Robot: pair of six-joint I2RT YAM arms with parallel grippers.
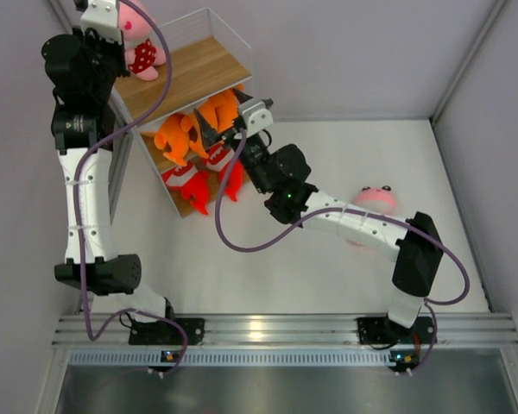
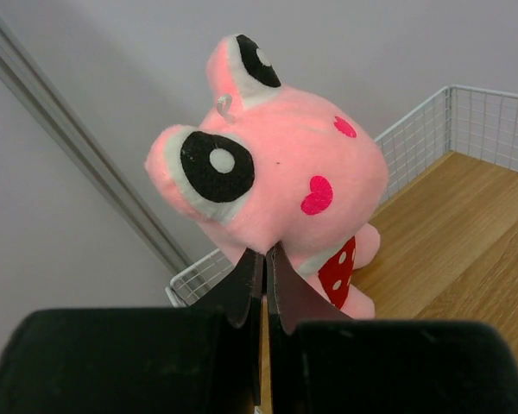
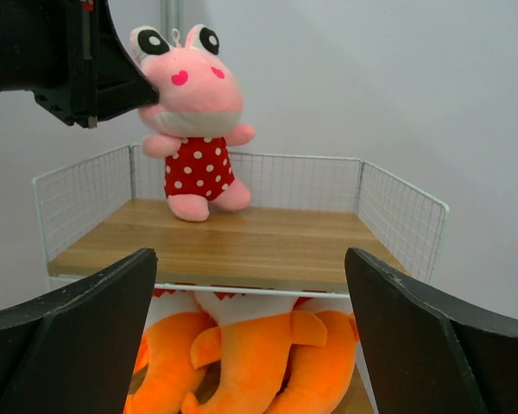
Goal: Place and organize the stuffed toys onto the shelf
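The shelf (image 1: 203, 65) stands at the far left. My left gripper (image 1: 125, 43) is shut on the side of the head of a pink toy in a red polka-dot dress (image 1: 140, 47). The toy stands on the top board's back corner; it also shows in the left wrist view (image 2: 276, 172), pinched by my left gripper (image 2: 265, 254). My right gripper (image 1: 223, 112) is open and empty in front of the shelf, level with the top board (image 3: 242, 241). Through my right gripper (image 3: 250, 255) I see the pink toy (image 3: 194, 112) and the orange sharks (image 3: 268, 354) on the tier below.
Orange sharks (image 1: 186, 129) fill the middle tier and red sharks (image 1: 198, 185) lie on the lowest one. A second pink toy (image 1: 375, 198) lies on the table, partly behind my right arm. Grey walls close in on the left, back and right.
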